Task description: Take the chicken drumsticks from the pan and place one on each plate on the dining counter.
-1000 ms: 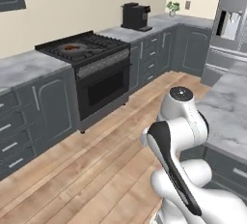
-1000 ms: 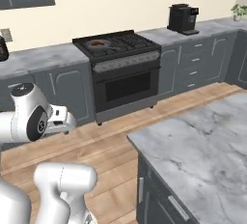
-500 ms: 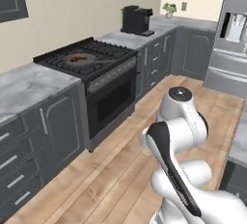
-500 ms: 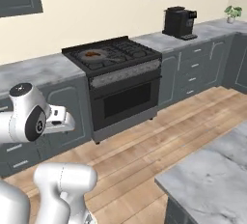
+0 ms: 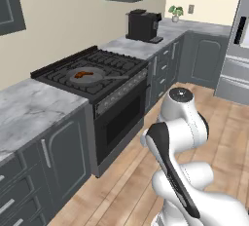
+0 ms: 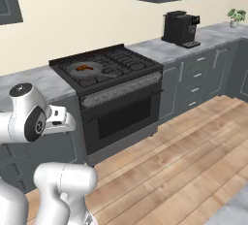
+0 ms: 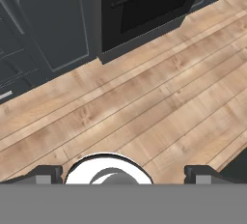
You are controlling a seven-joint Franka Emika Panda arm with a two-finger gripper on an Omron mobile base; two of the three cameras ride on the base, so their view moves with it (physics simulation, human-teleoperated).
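Observation:
The grey pan [image 5: 88, 77] [image 6: 87, 69] sits on the black stove's front left burner, its thin handle pointing right. Orange-brown chicken drumsticks [image 5: 84, 74] [image 6: 83, 67] lie in it, too small to count. My arm is folded close to the base, well short of the stove. My gripper [image 7: 123, 175] points down at the wooden floor in front of the oven, open, with nothing between its fingertips [image 7: 48, 174]. A sliver of the dining counter [image 6: 241, 213] shows at the lower right corner. The plates are out of view.
The dark oven [image 5: 121, 118] [image 6: 123, 117] sits between grey cabinets under marble wall counters [image 5: 29, 108]. A black coffee machine [image 5: 142, 25] [image 6: 180, 27] and a small plant [image 5: 175, 11] [image 6: 236, 15] stand further along. A steel fridge [image 5: 238, 40] is at right. Wooden floor [image 7: 144, 112] lies open.
The whole picture has shifted: the base has driven closer to the stove, which now looks larger, and the island has slid almost out of frame. The gripper has stayed open.

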